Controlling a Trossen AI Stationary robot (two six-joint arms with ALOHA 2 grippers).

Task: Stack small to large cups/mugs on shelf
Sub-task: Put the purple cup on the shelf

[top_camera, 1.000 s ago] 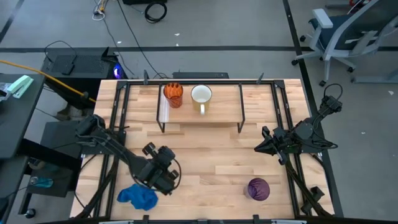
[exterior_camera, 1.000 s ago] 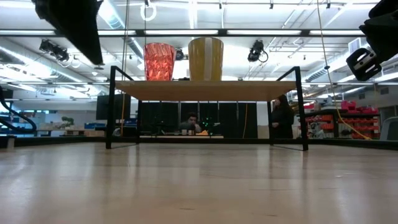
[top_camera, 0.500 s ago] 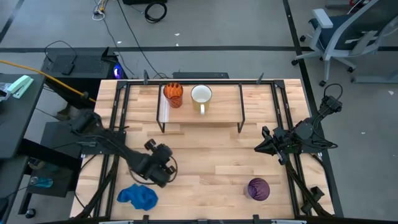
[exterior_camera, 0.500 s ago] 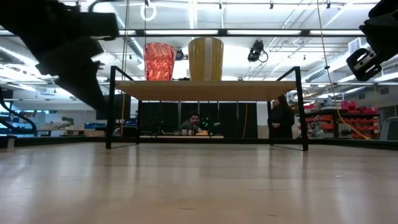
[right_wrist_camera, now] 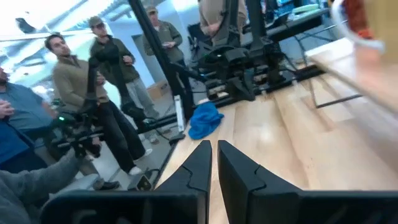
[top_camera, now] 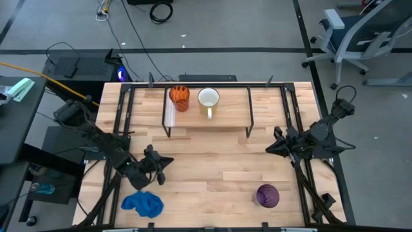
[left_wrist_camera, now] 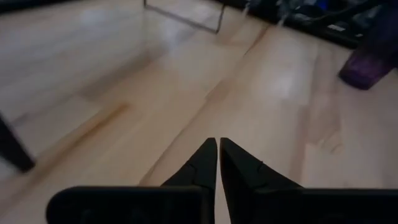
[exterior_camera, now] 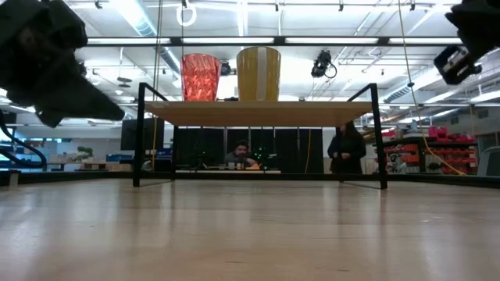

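The orange swirl cup (top_camera: 179, 98) and the yellow mug (top_camera: 208, 100) stand upright side by side on the left half of the low wood shelf (top_camera: 232, 115) at the table's far side. In the low view the cup (exterior_camera: 200, 76) and the mug (exterior_camera: 258, 74) also stand on the shelf board (exterior_camera: 258, 112). The purple tumbler (top_camera: 267, 195) stands on the table near the near right corner, and it shows in the left wrist view (left_wrist_camera: 373, 56). My left gripper (top_camera: 168, 161) is shut and empty at the near left, pointing right. My right gripper (top_camera: 267, 151) is shut and empty at the right, pointing left.
A crumpled blue cloth (top_camera: 143, 203) lies near the near left corner, just in front of my left gripper; it shows in the right wrist view (right_wrist_camera: 205, 119). Black frame rails (top_camera: 122, 122) run along the table's sides. Several people (right_wrist_camera: 74, 93) stand beyond the table's left edge.
My left gripper has come down a little, and has turned so its fingers point toward the table's right. My right arm has shifted slightly upward.
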